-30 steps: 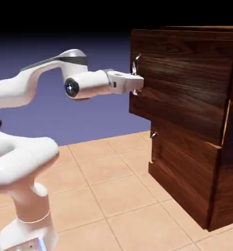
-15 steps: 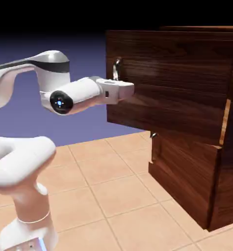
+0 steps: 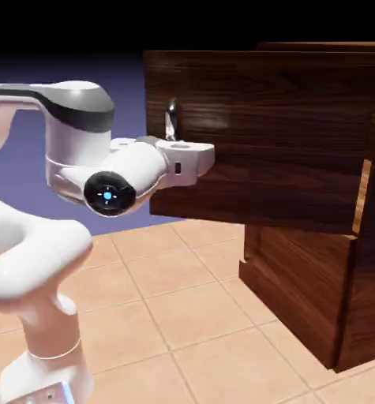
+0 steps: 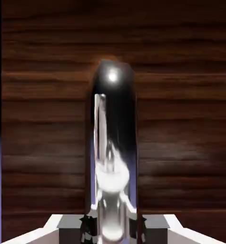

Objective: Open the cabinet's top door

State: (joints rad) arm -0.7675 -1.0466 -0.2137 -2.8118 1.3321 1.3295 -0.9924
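Tiled floor — one cabinet (image 3: 332,260), one pincer (image 3: 192,158) clamped on one handle (image 4: 112,157).

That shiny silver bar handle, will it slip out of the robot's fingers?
Possibly: the slim silver bar handle looks polished and mirror-smooth. It seems stiff, showing no bend. The gripper sits around its lower end, which probably helps.

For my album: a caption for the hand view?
Gripper closed on the top door's silver handle.
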